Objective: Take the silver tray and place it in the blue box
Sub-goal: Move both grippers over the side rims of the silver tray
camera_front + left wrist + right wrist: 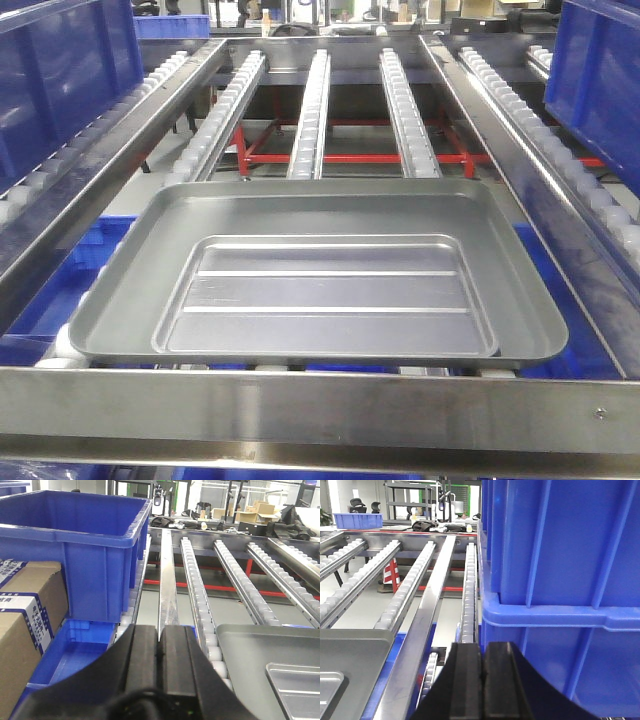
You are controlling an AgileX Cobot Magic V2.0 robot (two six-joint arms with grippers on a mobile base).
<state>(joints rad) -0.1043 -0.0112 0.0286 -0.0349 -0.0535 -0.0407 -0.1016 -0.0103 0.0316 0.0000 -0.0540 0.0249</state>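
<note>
The silver tray [320, 290] lies flat on the roller lanes just behind the front steel bar, its ridged centre panel facing up. Its left corner [265, 650] shows in the left wrist view and its right corner [350, 655] in the right wrist view. A deep blue box [75, 545] stands on the left lane, and another blue box [560, 555] on the right lane. My left gripper [159, 640] is shut and empty, to the left of the tray. My right gripper [482, 652] is shut and empty, close beside the right blue box. Neither gripper appears in the front view.
Steel rails [170, 110] and white roller tracks [310, 110] run away from me. More blue bins [90, 250] sit below the rollers. Cardboard cartons [25, 615] stand at the far left. A red frame [350, 158] lies under the lanes.
</note>
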